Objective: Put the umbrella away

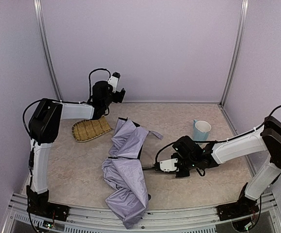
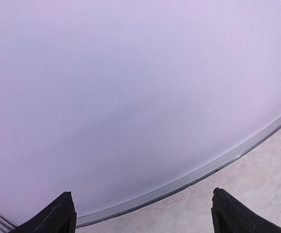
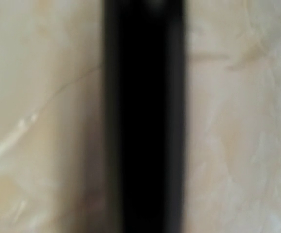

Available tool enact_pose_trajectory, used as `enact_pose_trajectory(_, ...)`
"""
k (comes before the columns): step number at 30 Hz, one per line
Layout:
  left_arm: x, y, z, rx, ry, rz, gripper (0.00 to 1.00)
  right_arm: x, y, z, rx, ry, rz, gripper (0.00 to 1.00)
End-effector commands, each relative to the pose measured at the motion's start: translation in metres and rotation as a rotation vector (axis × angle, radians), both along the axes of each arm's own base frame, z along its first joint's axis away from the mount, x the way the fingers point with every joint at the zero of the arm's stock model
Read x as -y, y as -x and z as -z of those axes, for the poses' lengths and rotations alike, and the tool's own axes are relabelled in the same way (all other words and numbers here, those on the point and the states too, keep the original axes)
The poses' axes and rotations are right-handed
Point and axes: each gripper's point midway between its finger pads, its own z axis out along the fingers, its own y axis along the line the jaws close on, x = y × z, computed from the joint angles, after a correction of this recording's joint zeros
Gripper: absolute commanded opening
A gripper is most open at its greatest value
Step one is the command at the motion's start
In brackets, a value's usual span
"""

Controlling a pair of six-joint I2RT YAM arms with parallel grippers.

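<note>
Left arm is up high at the far left, its tool (image 1: 119,94) raised off the tabletop (image 1: 184,119) and aimed at the back wall (image 2: 131,87). From the left wrist, both black fingertips (image 2: 58,216) sit wide apart at the bottom corners with only lavender wall and a strip of tabletop between them. That tool is spread wide and holding nothing.

Down on the tabletop lies the umbrella (image 1: 126,179), a rumpled run of pale lavender-grey fabric. It reaches from the middle of the scene to the near edge, where the lowest fold hangs over the metal rail. Its far end sits just right of the woven straw tray (image 1: 91,129), and a loose flap trails off to the right.

Over to the right arm, reaching in low from the right. Its tool (image 1: 161,168) sits at the outer end of the thin black shaft (image 1: 149,168), which sticks out to the right of the fabric. The tool is pinched narrow on that shaft. The right wrist view is a blurred close-up, a black bar straight down the middle over the pale tabletop, with no fingers showing.

The light blue mug (image 1: 201,130) stands upright on the far right, apart from the umbrella and just beyond the right forearm.
</note>
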Motion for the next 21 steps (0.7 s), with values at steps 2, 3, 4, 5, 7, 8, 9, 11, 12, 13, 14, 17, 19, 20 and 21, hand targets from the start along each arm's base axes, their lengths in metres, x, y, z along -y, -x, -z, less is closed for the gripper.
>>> enact_pose_trajectory(2,-0.030,0.026,-0.102,0.091,0.112,-0.017,0.96,0.012,0.023,0.029,-0.222,0.043,0.026,0.00)
enact_pose_trajectory(3,-0.025,0.047,-0.115,0.116,0.099,0.026,0.96,0.011,0.025,0.028,-0.248,0.037,0.031,0.00)
enact_pose_trajectory(4,-0.021,0.075,-0.110,0.108,0.068,0.078,0.95,0.010,0.025,0.027,-0.275,0.033,0.037,0.00)
enact_pose_trajectory(5,-0.013,0.106,-0.118,0.122,0.053,0.148,0.93,0.011,0.027,0.026,-0.305,0.030,0.043,0.00)
enact_pose_trajectory(7,0.006,0.172,-0.117,0.106,0.019,0.312,0.90,0.011,0.030,0.025,-0.369,0.021,0.055,0.00)
enact_pose_trajectory(8,0.018,0.205,-0.106,0.076,0.001,0.398,0.87,0.010,0.032,0.025,-0.412,0.007,0.057,0.00)
enact_pose_trajectory(9,0.026,0.238,-0.102,0.063,-0.003,0.480,0.85,0.010,0.035,0.024,-0.450,-0.002,0.060,0.00)
enact_pose_trajectory(11,0.046,0.304,-0.085,0.027,-0.016,0.659,0.82,0.009,0.037,0.023,-0.525,-0.016,0.075,0.00)
enact_pose_trajectory(12,0.054,0.336,-0.079,0.017,-0.030,0.756,0.82,0.008,0.038,0.024,-0.561,-0.020,0.085,0.00)
enact_pose_trajectory(13,0.060,0.367,-0.068,-0.002,-0.055,0.849,0.83,0.008,0.039,0.025,-0.601,-0.020,0.094,0.00)
enact_pose_trajectory(14,0.064,0.396,-0.057,-0.022,-0.089,0.938,0.85,0.008,0.041,0.026,-0.638,-0.016,0.105,0.00)
enact_pose_trajectory(17,0.059,0.459,-0.029,-0.099,-0.162,1.122,0.94,0.012,0.046,0.034,-0.702,0.017,0.128,0.00)
enact_pose_trajectory(19,0.051,0.478,-0.016,-0.171,-0.176,1.167,0.99,0.012,0.047,0.036,-0.716,0.024,0.130,0.00)
enact_pose_trajectory(20,0.049,0.484,-0.013,-0.195,-0.169,1.181,0.99,0.011,0.048,0.035,-0.722,0.020,0.128,0.00)
enact_pose_trajectory(21,0.047,0.490,-0.011,-0.212,-0.159,1.199,0.99,0.011,0.047,0.033,-0.724,0.016,0.124,0.00)
